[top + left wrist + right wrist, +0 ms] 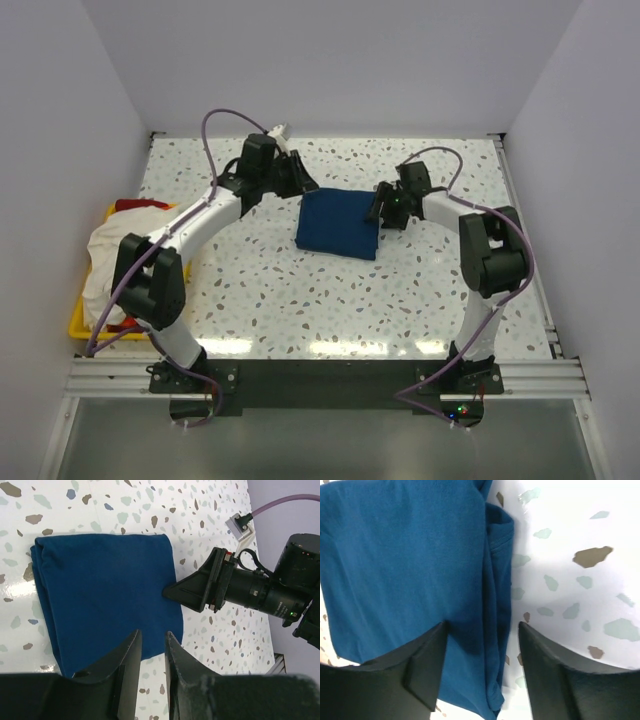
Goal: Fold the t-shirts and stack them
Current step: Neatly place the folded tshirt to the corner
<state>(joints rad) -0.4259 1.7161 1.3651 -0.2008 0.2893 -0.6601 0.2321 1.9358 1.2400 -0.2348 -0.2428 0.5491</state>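
Note:
A navy blue t-shirt (338, 226) lies folded into a small rectangle on the table's middle, plain side up. It also shows in the left wrist view (100, 590) and the right wrist view (405, 555). My left gripper (303, 183) hovers at the shirt's far left corner. Its jaws (152, 635) stand slightly apart with the shirt and table showing between them. My right gripper (378, 212) is open at the shirt's right edge, and its jaws (482, 625) straddle the folded edge. A cream-white shirt (112, 262) and a red one (132, 205) lie piled in the bin.
The yellow plastic bin (80, 325) stands at the table's left edge. The speckled table (300, 300) has walls at the back and on both sides. The right arm's wrist (260, 590) shows close to the shirt in the left wrist view.

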